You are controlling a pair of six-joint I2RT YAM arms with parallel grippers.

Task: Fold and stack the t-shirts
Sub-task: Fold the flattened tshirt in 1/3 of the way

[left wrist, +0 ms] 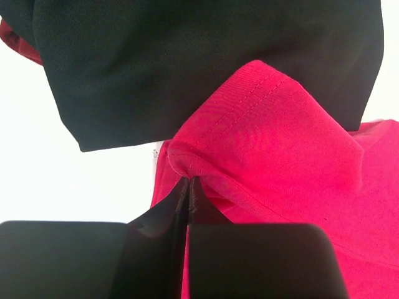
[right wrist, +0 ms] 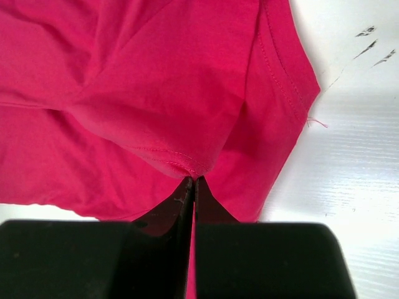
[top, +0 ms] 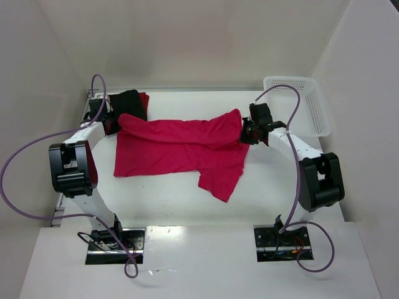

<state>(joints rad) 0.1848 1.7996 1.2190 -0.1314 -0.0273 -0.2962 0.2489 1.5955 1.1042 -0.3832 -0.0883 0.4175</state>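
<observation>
The crimson-pink t-shirt (top: 181, 152) lies half-folded across the surface's middle, its edge clamped in the jaws of the left gripper (left wrist: 189, 187) and right gripper (right wrist: 192, 184), while the black t-shirt (top: 129, 103) sits apparently folded at the far-left corner; stacking remains.

Nothing legible in any view: no lettering, label, brand, number or sign. Only dark marks (right wrist: 372, 47) on table (right wrist: 349, 187), upper right of right wrist view, too small and broken to read as characters.
</observation>
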